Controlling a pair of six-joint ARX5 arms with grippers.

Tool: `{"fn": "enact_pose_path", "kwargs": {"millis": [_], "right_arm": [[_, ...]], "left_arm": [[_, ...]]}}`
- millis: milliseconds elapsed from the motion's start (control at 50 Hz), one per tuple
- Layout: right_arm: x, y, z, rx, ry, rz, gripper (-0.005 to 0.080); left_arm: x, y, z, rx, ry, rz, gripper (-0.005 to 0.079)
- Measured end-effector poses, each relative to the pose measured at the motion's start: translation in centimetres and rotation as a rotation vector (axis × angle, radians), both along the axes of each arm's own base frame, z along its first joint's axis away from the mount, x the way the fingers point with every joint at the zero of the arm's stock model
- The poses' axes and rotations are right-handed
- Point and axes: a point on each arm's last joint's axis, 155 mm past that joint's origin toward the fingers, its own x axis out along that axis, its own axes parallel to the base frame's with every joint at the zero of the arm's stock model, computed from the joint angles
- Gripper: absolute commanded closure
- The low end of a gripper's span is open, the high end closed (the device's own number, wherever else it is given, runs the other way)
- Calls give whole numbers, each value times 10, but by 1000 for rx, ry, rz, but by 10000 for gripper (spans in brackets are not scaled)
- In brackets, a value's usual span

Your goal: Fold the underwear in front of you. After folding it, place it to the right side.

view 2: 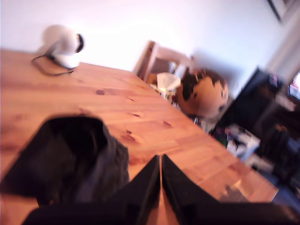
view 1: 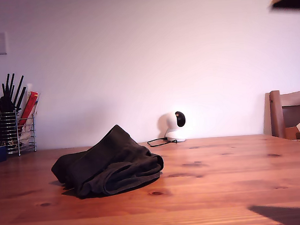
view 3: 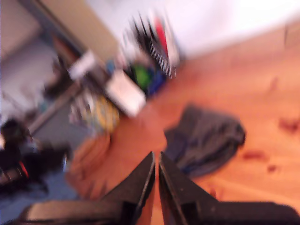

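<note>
Lower left of exterior view, on bench (view 1: 221, 189): underwear (view 1: 108, 166) lay bunched. Likely soft, light, limp; best pinched at hemmed edge. My first gripper (view 2: 161, 161) and my second gripper (view 3: 156, 159) both closed, empty, above bench.

Low exterior view – wrists overhead, tilted

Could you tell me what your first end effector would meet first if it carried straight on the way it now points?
Probably bare table: my first end effector is shut, the underwear lies just beside its line. Depth is unclear.
</note>
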Motion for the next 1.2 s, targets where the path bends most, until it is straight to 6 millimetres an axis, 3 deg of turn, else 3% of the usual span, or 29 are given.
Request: {"fn": "enact_pose_path", "kwargs": {"millis": [140,360,500,680,800,920,1200], "right_arm": [[20,17,13,-30,-1,56,764],[42,49,33,-88,-62,157,764],[49,67,21,-132,-69,213,764],[50,84,-9,-178,-34,275,762],[55,88,-28,-208,-1,276,753],[62,87,-40,-226,19,257,752],[66,87,-38,-225,-3,250,752]], "left_arm": [[24,-10,10,101,-50,-81,748],[69,-17,-7,291,-89,-178,588],[100,-11,-23,453,-141,-190,513],[131,0,-53,623,-116,-214,388],[144,5,-79,710,-73,-229,330],[151,6,-100,724,-14,-249,329],[151,-8,-148,751,60,-333,330]]}}
